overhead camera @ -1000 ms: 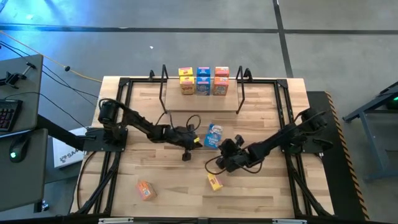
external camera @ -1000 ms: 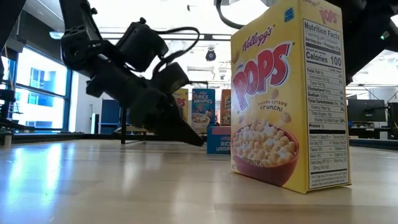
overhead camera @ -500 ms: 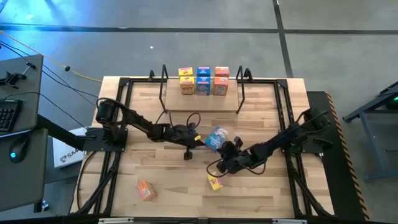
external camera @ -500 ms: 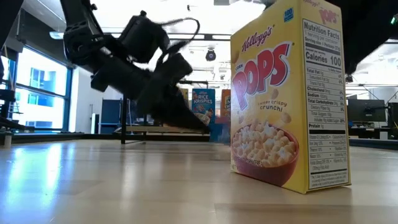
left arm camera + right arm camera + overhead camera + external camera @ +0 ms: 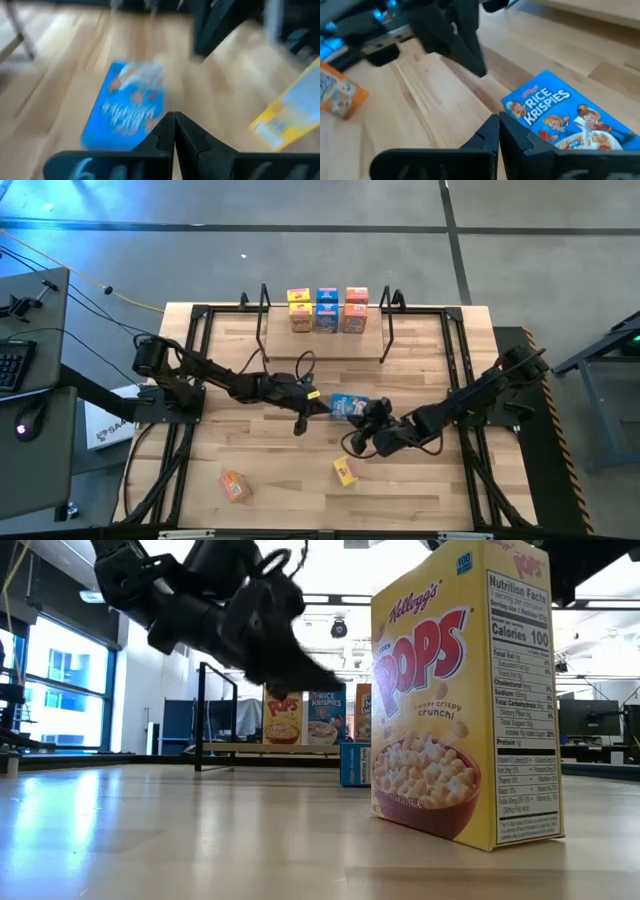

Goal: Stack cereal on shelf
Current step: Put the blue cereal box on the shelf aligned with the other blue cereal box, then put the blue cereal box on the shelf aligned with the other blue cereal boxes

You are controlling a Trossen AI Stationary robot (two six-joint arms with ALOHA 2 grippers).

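Observation:
A blue cereal box [image 5: 349,406] [image 5: 570,117] lies flat, front up, on the table's middle. My left gripper [image 5: 322,406] [image 5: 174,120] hangs shut just left of it, raised above the table [image 5: 330,678]. My right gripper [image 5: 365,420] [image 5: 497,120] is shut too, raised at the box's near right corner. A yellow cereal box [image 5: 345,472] [image 5: 465,690] stands nearer the front edge, and an orange one [image 5: 234,486] lies front left. Several more boxes [image 5: 326,310] stand in a row on the shelf [image 5: 325,345] at the far edge.
Black metal loops [image 5: 264,305] rise at both ends of the shelf. Black frame rails [image 5: 195,370] run along the table's left and right sides. Bare wood lies between the shelf and the blue box.
Both grippers have risen off the table and stayed shut. The blue box, which lay flat between them with its long side running near to far, has turned about and now lies flat with its long side running left to right.

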